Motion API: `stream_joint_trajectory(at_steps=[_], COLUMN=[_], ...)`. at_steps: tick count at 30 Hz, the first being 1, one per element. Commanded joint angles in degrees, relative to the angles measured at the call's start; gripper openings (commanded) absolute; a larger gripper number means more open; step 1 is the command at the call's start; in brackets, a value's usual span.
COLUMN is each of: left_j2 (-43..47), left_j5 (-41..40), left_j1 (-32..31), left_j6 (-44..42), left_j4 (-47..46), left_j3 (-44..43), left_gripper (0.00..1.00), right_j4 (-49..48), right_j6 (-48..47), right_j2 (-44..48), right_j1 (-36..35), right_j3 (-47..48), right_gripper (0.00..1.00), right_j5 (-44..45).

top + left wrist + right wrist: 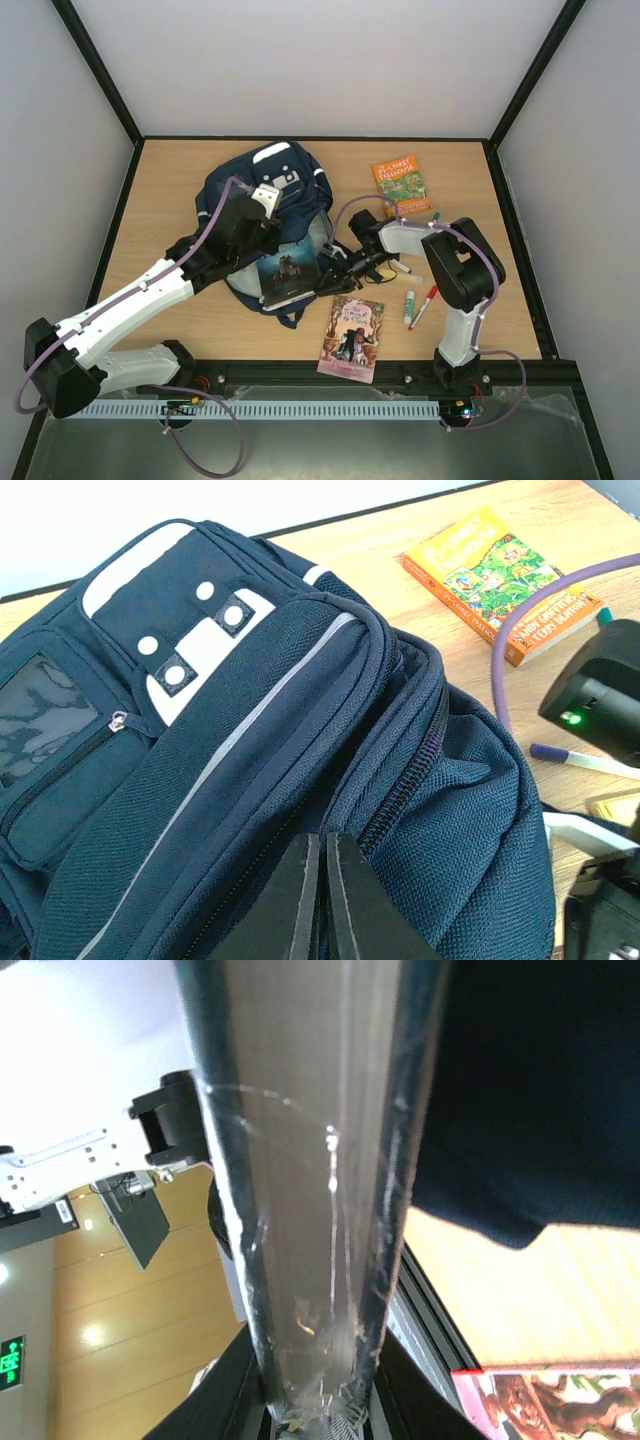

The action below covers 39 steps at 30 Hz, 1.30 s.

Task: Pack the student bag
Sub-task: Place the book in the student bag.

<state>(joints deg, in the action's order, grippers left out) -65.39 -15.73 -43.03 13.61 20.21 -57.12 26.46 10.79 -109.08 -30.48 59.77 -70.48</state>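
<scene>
Partly hidden inside the student bag [262,185], dark book [288,270] in right tool [325,272].

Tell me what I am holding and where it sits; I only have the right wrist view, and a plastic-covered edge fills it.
Observer: The right gripper clamps a dark-covered book that lies at the open mouth of the student bag.
Operator: Report the other arm.
Observer: The left gripper is shut, its tips against the bag's zip rim.
Operator: List what is not packed.
Observer: An orange book lies far right on the table, and a red pen lies beside the right arm.
</scene>
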Motion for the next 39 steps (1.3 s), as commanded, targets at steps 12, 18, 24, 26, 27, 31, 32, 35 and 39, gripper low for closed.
stream_joint_trajectory(at_steps=[12,18,24,26,27,31,32,35,39], left_j2=[1.8,2.0,2.2,2.1,2.0,1.7,1.6,1.4,1.3], left_j5=[-3.3,-3.2,-3.2,-3.2,-3.2,-3.0,-3.0,-2.7,-1.9], left_j1=[0.7,0.7,0.7,0.7,0.7,0.7,0.7,0.7,0.6], left_j6=[-1.0,-1.1,-1.1,-1.3,-1.4,-1.4,-1.5,-1.5,-1.3], left_j4=[-1.5,-1.0,-0.5,-0.4,-0.3,-0.1,0.0,0.4,0.6], left_j3=[-2.3,-2.5,-3.1,-3.3,-3.5,-4.2,-4.6,-5.6,-6.0], left_gripper=[0.02,0.03,0.02,0.02,0.03,0.03,0.03,0.03,0.02], right_j4=[-1.5,-1.6,0.2,4.9,8.0,8.7,9.5,15.2,30.1], right_j6=[-1.4,-3.3,-7.0,-10.9,-14.8,-14.9,-15.1,-18.9,-29.1], right_j2=[9.0,8.5,8.2,8.0,8.0,7.3,6.1,1.3,-8.5], right_j1=[0.2,1.0,3.5,3.8,3.8,4.5,4.6,4.6,4.6], right_j3=[-2.7,-1.9,-1.1,-0.2,0.5,2.5,3.7,9.1,19.5], right_gripper=[0.01,0.01,0.01,0.01,0.01,0.01,0.01,0.01,0.01], right_j5=[-7.4,-8.7,-10.2,-11.9,-12.4,-12.6,-12.4,-13.5,-17.4])
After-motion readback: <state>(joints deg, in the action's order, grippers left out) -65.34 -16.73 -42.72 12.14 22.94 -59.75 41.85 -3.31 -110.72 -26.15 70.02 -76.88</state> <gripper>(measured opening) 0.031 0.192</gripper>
